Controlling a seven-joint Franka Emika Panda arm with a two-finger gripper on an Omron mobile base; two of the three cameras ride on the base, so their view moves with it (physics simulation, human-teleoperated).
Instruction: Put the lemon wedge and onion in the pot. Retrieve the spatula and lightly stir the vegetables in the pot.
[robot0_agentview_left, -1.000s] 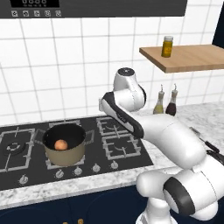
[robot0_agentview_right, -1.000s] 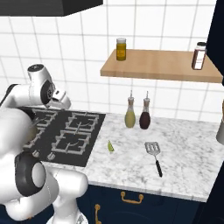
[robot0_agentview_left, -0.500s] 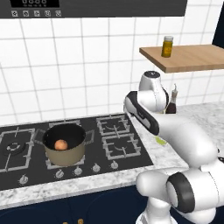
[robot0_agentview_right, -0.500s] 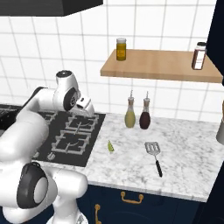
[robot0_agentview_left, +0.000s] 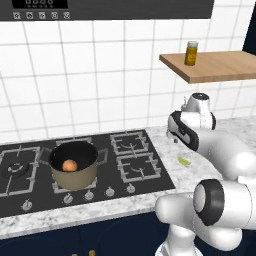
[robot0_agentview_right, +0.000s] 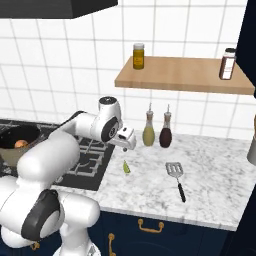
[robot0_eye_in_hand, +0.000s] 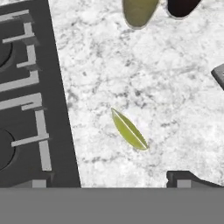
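Judging from how things lie, the task is about one third done: the onion (robot0_agentview_left: 70, 165) sits inside the pot (robot0_agentview_left: 75, 177) on the stove (robot0_agentview_left: 145, 172), while the lemon wedge (robot0_eye_in_hand: 129, 129) lies on the marble counter (robot0_agentview_right: 215, 192), just beside the stove edge. The spatula (robot0_agentview_right: 177, 179) lies untouched on the counter, further from the stove, so the wedge, the fetching and the stirring are all left. The arm reaches out from the base over the counter, with the claw (robot0_agentview_right: 128, 141) above the wedge and pointing down at it, not touching. The claw holds nothing; how wide it stands I cannot tell, since its tips are mostly cut off in the hand view.
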